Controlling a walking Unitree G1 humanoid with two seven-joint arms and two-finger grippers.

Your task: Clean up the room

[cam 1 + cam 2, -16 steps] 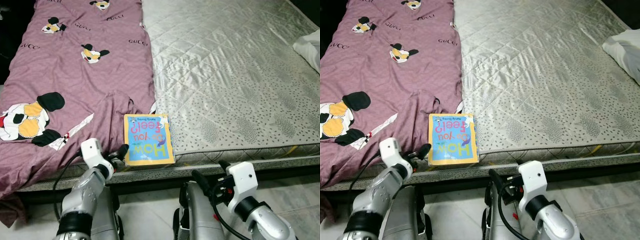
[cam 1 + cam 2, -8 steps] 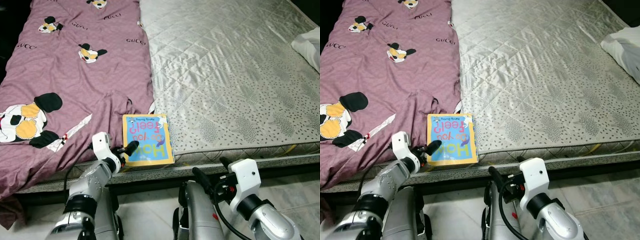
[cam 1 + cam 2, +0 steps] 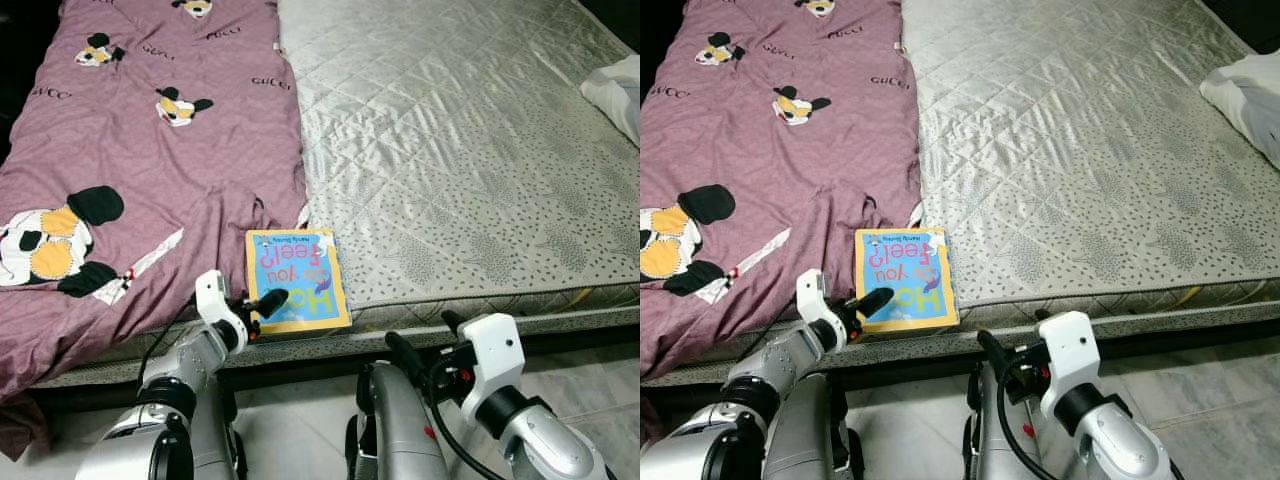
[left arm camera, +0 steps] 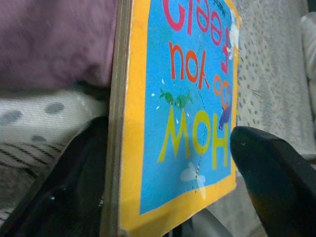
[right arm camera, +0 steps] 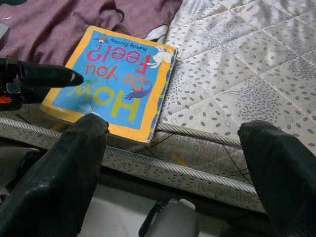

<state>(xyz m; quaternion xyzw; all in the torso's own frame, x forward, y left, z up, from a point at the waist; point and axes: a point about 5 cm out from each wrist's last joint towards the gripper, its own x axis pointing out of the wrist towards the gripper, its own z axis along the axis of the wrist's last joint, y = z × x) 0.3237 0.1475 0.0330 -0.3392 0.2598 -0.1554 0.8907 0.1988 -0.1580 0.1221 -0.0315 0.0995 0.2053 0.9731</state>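
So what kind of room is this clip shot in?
Most likely a bedroom. A bare, silver-grey quilted mattress spans the view, a mauve cartoon-print blanket covers its left part, and a white pillow lies at the far right. A yellow-edged children's board book sits at the mattress edge.
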